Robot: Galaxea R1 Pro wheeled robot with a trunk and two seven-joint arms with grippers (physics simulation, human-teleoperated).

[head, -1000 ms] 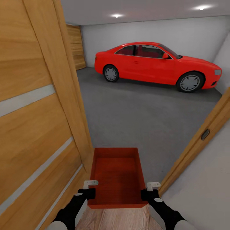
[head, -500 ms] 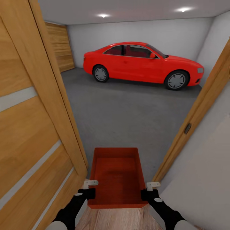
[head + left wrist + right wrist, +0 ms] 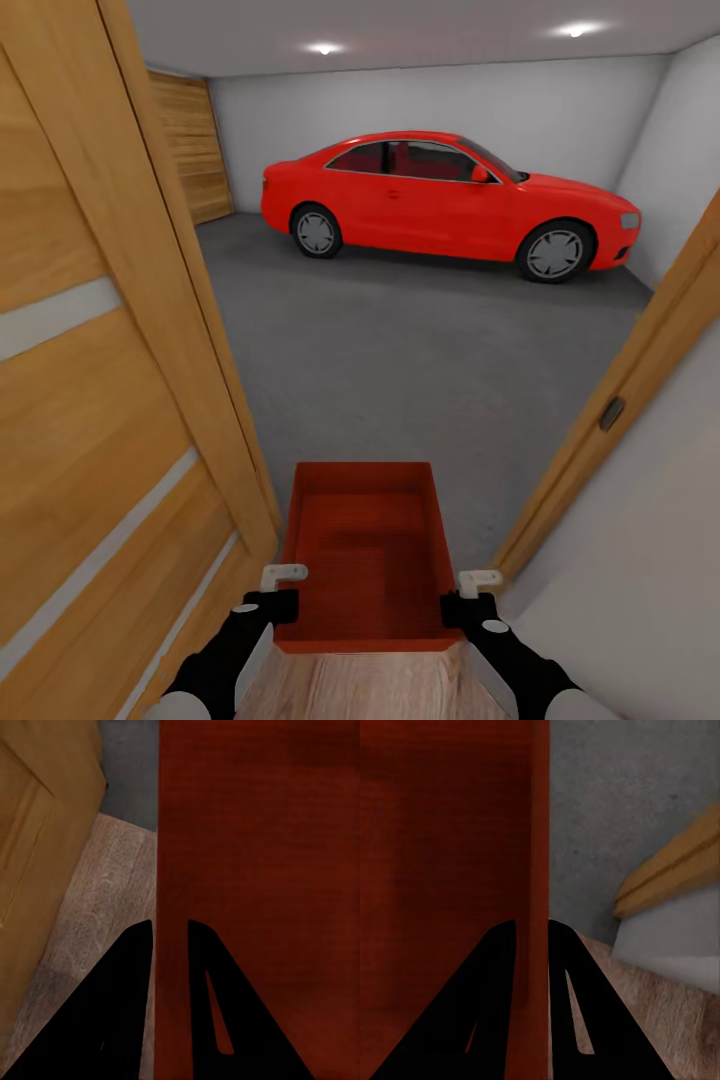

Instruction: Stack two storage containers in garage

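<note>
Orange-red storage container (image 3: 365, 555) (finely ribbed bottom); red car (image 3: 445, 205); mottled dark grey floor (image 3: 420, 350).

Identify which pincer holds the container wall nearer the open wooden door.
The left pincer, clamping the container wall beside the door; the right pincer holds the far wall.

You hold the bin (image 3: 362, 552) between the left gripper (image 3: 283, 590) and right gripper (image 3: 466, 594), in a doorway. The door (image 3: 100, 380) stands at your left, the frame (image 3: 620, 400) at your right. Ahead lies the floor (image 3: 420, 350), with the car (image 3: 447, 200) beyond, before the back wall (image 3: 420, 105).
</note>
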